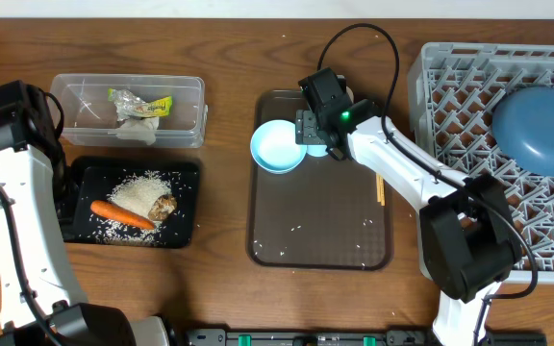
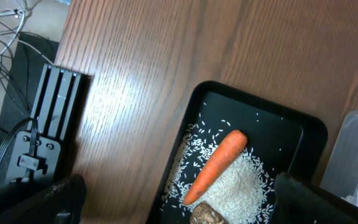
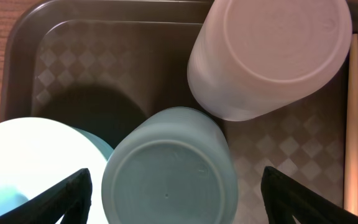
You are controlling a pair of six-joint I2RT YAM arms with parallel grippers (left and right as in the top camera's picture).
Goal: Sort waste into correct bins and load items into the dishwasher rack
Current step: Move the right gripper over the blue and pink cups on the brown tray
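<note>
My right gripper (image 3: 182, 199) is open over the brown serving tray (image 1: 325, 216). An upside-down light-blue cup (image 3: 169, 171) sits between its fingers with a gap on each side. A white cup (image 3: 269, 56) stands upside down just beyond it, and the light-blue bowl (image 1: 279, 146) is to its left. Chopsticks (image 3: 353, 124) lie along the tray's right side. My left gripper (image 2: 188, 202) is open above the black tray (image 2: 253, 102), which holds the carrot (image 2: 219, 163), rice (image 2: 244, 186) and a brown lump (image 2: 207, 216). A dark-blue plate (image 1: 539, 128) lies in the grey rack (image 1: 450, 96).
The clear tub (image 1: 85, 96) behind the black tray holds a green-yellow wrapper (image 1: 147, 103) and a white tissue (image 1: 138, 130). Loose rice grains dot the black tray. My left arm (image 1: 17, 173) stands at the table's left edge.
</note>
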